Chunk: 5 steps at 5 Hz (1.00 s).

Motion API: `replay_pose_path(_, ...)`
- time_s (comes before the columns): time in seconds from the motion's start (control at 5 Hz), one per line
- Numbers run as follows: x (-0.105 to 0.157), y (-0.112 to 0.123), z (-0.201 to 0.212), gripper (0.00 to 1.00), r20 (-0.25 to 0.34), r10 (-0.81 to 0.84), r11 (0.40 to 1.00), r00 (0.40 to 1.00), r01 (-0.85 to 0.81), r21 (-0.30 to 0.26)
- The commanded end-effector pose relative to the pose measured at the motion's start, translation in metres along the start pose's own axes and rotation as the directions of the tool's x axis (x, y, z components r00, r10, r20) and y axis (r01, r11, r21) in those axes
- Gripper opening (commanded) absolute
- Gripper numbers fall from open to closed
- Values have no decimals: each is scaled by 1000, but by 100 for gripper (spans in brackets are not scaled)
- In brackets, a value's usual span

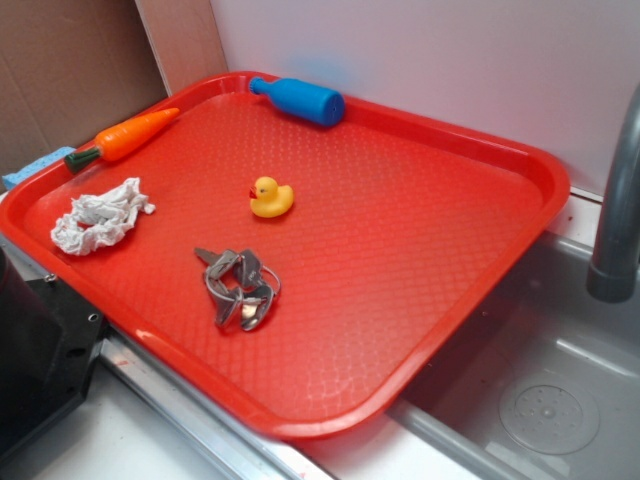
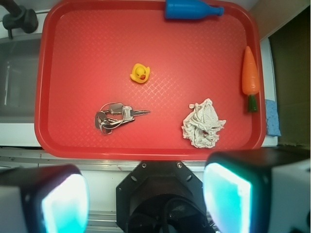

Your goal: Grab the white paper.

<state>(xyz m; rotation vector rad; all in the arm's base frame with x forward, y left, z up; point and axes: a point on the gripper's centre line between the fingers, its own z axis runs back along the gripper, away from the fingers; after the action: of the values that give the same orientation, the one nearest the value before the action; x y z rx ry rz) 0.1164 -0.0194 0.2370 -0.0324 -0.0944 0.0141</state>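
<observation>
I see one red plastic tray (image 1: 480, 260) with a dimpled surface and a raised rim, propped over a grey sink (image 1: 560, 400) beside a metal faucet pipe (image 1: 620, 200). On the tray lie five things, one of each. A smooth blue plastic bottle (image 1: 300, 100) lies on its side against the tray's far rim. An orange toy carrot (image 1: 130, 137) with a green stem rests along the rim near the paper. The white paper (image 1: 100, 217), a wrinkled, irregular wad, sits near the tray's corner by the carrot. Grey metal keys (image 1: 240, 285) lie mid-tray, the yellow rubber duck (image 1: 270, 197) beyond them. Only my wrist view shows the gripper (image 2: 146, 194): fingers (image 2: 228, 196) spread wide, holding nothing, off the tray's near rim.
</observation>
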Motion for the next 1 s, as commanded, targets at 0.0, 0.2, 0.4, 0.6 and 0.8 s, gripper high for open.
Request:
replay_pose_path(0.0,0,0,0,100,0,0,1000,1000,0,0)
replay_pose_path(0.2,2,8,-12,100,12,36,999,999,-36,-28)
replay_pose_path(0.4,2,28,-34,100,75,160,987,984,-159,-24)
replay_pose_path(0.6,-3,37,-47,100,100,231,973,968,-231,-19)
replay_pose_path(0.8,-10,47,-65,100,145,304,951,942,-308,4)
